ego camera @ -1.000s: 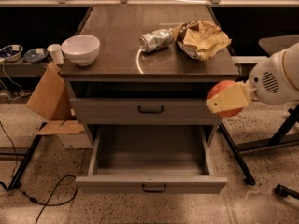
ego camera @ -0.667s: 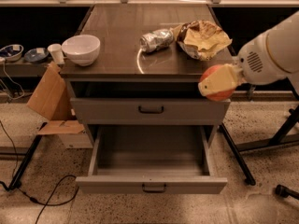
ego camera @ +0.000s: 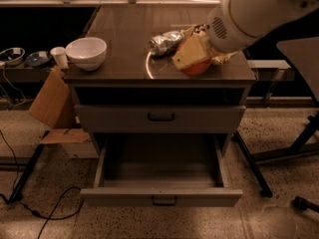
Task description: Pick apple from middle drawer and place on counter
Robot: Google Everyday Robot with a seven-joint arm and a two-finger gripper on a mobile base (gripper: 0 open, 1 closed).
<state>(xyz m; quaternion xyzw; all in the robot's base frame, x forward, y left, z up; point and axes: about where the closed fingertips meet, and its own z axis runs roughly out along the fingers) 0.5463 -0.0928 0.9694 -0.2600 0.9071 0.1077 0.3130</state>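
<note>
Orange-red apple (ego camera: 197,67) is clasped in the hand (ego camera: 191,58), at the front right of the surface (ego camera: 124,31).

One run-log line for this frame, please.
end effector: above counter front edge, shut on apple | apple: held, not released | middle drawer: open, empty

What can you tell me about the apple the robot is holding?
The apple is small, round, smooth and orange-red. Only its lower part shows, because the gripper is shut around it and its pale yellow fingers cover the top. It is over the right front part of the dark brown counter, just right of the shiny foil packet. It hangs clear above the counter.
</note>
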